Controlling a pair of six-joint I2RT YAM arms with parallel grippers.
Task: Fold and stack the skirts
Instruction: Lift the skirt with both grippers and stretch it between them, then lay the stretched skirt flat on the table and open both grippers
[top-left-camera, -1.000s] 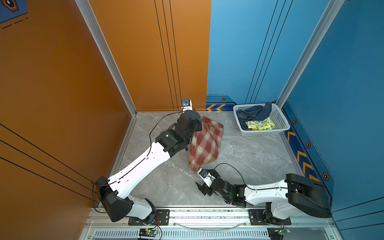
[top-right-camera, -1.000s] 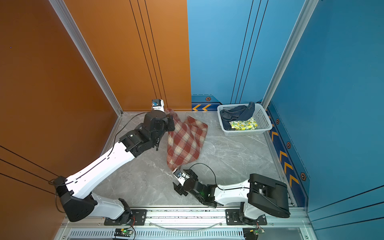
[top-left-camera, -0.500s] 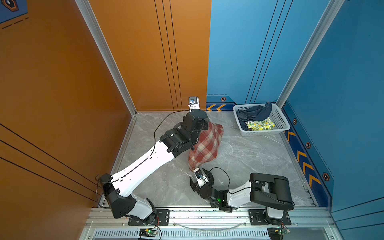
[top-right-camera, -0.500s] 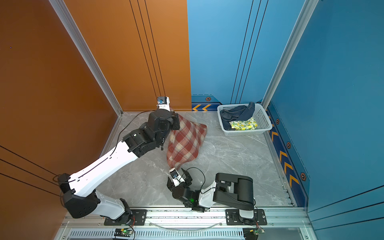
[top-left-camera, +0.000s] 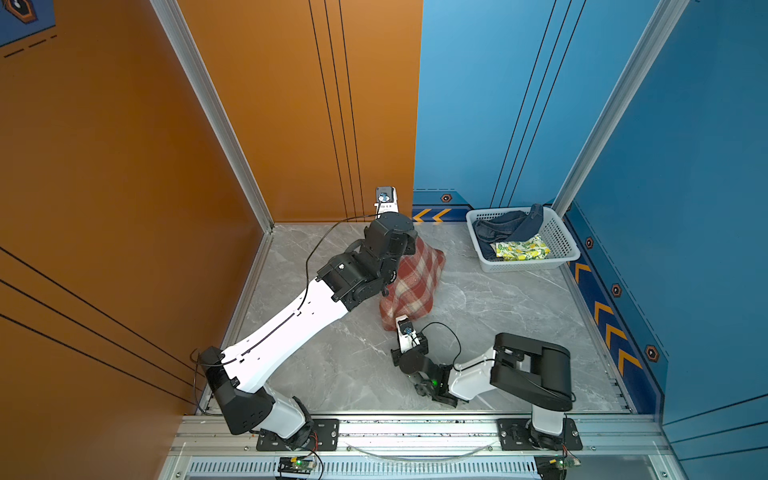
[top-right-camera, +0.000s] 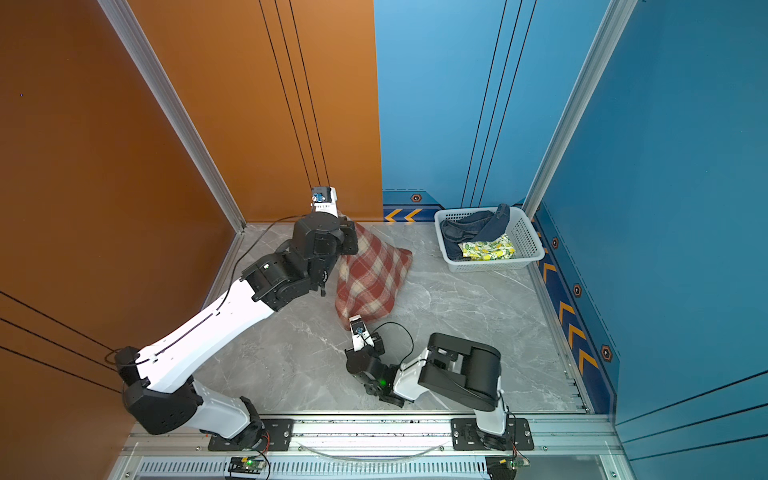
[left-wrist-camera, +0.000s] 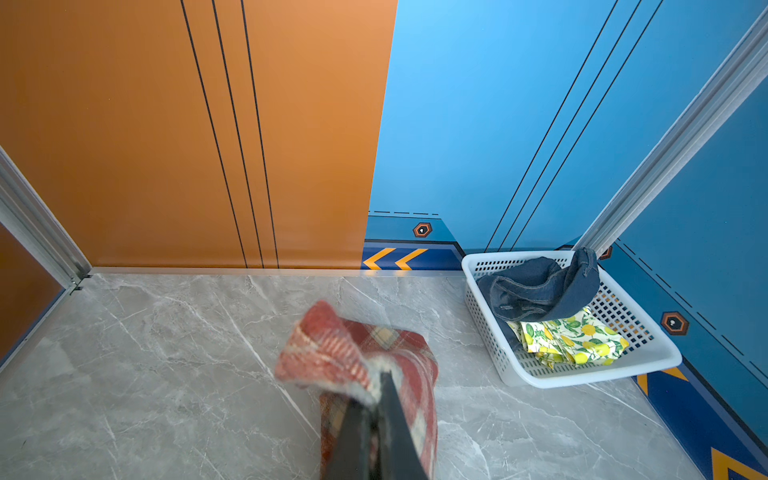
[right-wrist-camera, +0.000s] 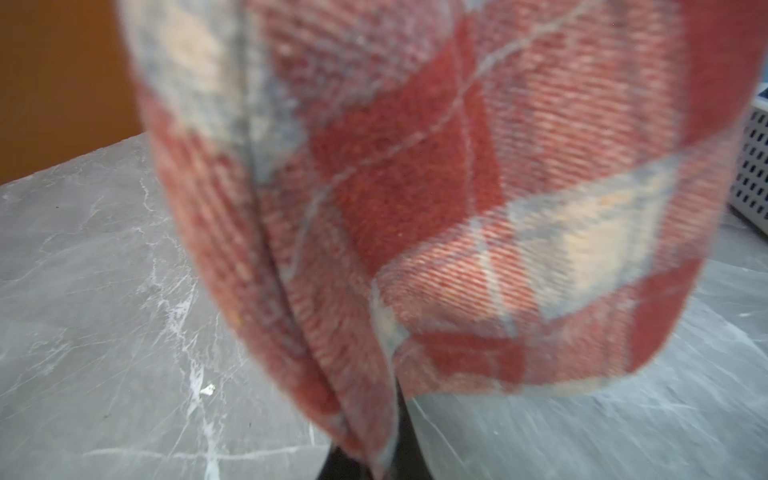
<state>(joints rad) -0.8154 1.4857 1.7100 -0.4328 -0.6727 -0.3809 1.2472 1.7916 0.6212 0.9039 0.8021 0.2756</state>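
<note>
Plaid skirt (top-left-camera: 411, 286) sits just past the middle of the worktop (top-left-camera: 498, 299), toward 12 o'clock. It is not flat: it is tented between two grips.

Left gripper (left-wrist-camera: 376, 399) is clamped on the far corner at the skirt's 11 o'clock and holds it lifted. Right gripper (right-wrist-camera: 374, 457) is closed on the near hem at the skirt's 6 o'clock, where the cloth runs down between its dark fingers. My reading is that you hold opposite ends so the skirt can be pulled taut and laid square before the first fold.

Denim skirt (top-left-camera: 503, 226) and lemon-print skirt (top-left-camera: 521, 251) wait in the basket (top-left-camera: 569, 253) at 2 o'clock, untouched, with the denim draped partly over the lemon print.

Change over the last second:
- The right gripper was wide open, short of the hem; now it has shut on it.
- The right arm has moved forward toward the skirt.
- The skirt lay long and slack; it now looks shorter and humped.
- The basket contents are unchanged.
</note>
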